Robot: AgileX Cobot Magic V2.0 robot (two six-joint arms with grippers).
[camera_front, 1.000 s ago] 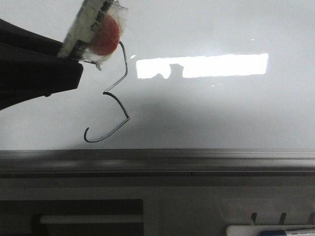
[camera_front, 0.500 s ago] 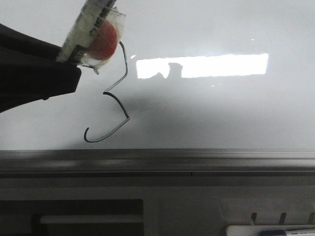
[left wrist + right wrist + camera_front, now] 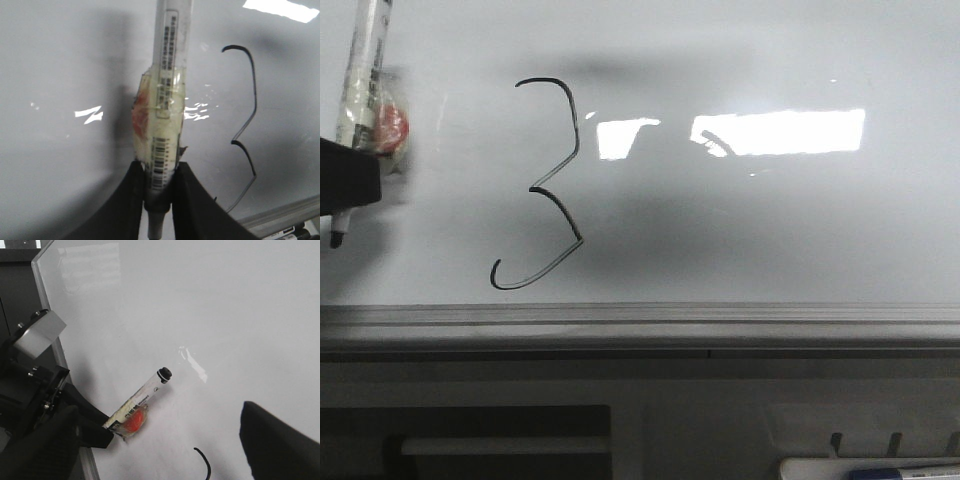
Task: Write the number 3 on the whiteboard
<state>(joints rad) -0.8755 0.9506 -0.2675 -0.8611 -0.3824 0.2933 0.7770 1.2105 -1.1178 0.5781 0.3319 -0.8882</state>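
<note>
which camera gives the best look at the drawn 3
The front view: the number 3 shows whole, from top hook to lower tail. The left wrist view shows most of it at an angle beside the marker; the right wrist view catches only one short stroke.

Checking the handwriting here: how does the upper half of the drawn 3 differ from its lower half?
On the black hand-drawn number 3, the upper half is taller and narrower, opening with a short flat hook. The lower half is wider, sweeping to a sharp corner and ending in a curled tail. Both are thin black strokes on the glossy pale whiteboard, meeting at one pointed middle.
</note>
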